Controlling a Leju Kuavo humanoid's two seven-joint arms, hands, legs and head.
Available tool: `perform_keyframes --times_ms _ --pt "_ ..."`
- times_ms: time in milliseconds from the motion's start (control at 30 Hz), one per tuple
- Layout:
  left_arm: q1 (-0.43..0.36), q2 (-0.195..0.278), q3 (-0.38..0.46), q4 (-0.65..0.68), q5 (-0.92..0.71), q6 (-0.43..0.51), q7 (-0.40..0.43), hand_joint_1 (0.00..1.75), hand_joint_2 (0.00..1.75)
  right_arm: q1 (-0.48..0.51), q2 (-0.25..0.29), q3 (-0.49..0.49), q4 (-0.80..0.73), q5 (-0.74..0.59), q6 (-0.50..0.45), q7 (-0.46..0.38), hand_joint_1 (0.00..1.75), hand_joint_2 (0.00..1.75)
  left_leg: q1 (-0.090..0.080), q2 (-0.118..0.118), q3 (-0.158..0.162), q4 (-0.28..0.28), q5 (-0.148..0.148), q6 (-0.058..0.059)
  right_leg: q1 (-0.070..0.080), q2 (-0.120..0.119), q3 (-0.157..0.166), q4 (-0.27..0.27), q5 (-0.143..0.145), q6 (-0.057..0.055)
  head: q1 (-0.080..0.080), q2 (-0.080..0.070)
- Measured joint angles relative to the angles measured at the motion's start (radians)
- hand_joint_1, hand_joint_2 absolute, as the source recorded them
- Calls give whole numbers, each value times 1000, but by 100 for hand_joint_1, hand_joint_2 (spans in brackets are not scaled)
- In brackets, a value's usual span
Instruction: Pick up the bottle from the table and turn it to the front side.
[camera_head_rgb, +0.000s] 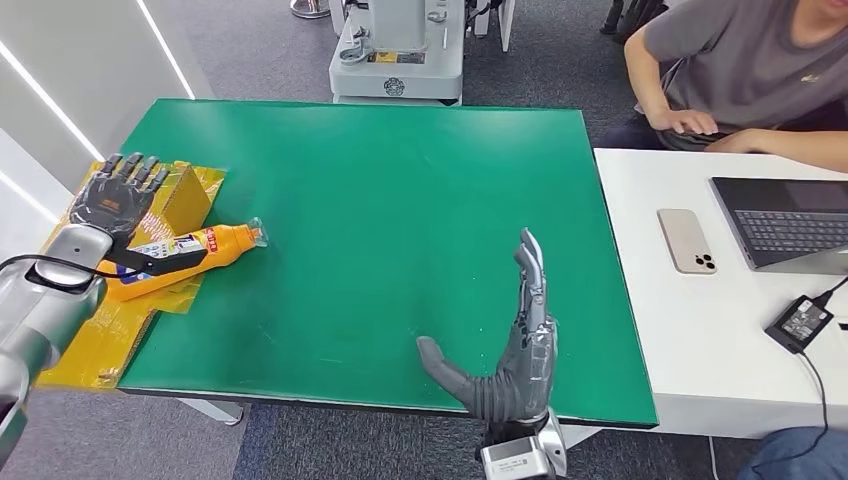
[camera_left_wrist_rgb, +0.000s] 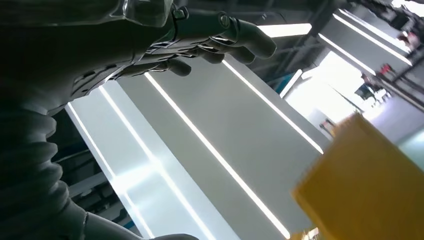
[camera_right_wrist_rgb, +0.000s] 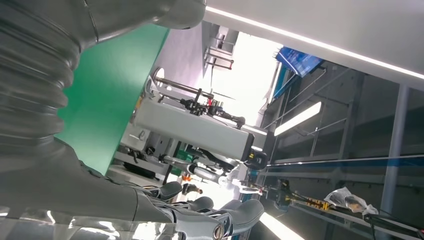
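The task looks barely begun. The orange bottle (camera_head_rgb: 185, 256) lies on its side at the left edge of the green desk (camera_head_rgb: 400, 200), partly over yellow packaging (camera_head_rgb: 110, 320), not yet lifted. The left robot hand (camera_head_rgb: 118, 200) hovers over the bottle's base end with fingers spread, holding nothing; whether it touches the bottle is unclear. The right robot hand (camera_head_rgb: 515, 340) stands open and empty near the desk's front edge, well apart. Grasping, lifting and turning the bottle remain.

You see one bottle (camera_head_rgb: 200, 248), one phone (camera_head_rgb: 687, 240), one laptop (camera_head_rgb: 785, 222), one charger (camera_head_rgb: 799, 322) and two hands (camera_head_rgb: 118, 195) (camera_head_rgb: 515, 345).
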Motion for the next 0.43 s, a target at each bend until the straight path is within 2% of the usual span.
perform_keyframes --times_ms 133,167,233,300,367,433 --pt "17 24 16 -52 15 185 -21 0 175 0 0 0 2 -6 3 -4 0 175 0 0 0 0 0 0 0 0 0 0 0 0 0 0" --pt "42 28 41 -106 35 215 -56 0 175 0 0 1 4 -12 5 -6 0 175 -1 0 1 0 0 0 0 0 0 0 0 0 0 0" --pt "117 16 140 -268 106 254 -186 0 175 -1 0 3 10 -28 6 -11 0 175 -1 0 1 0 0 0 -1 0 0 -1 0 0 0 0" --pt "180 -36 282 -423 214 266 -365 0 175 -3 0 6 16 -40 3 -15 0 175 -1 -1 0 0 0 0 -1 -1 0 -2 0 0 0 0" --pt "210 -112 402 -517 380 258 -511 0 175 -5 0 10 19 -45 -6 -14 0 175 -1 0 0 0 0 0 -1 0 0 -2 0 1 0 0" --pt "218 -169 458 -559 546 242 -572 0 175 -5 0 11 20 -46 -15 -12 0 175 -1 0 0 1 0 1 -1 0 0 -3 1 1 0 0"
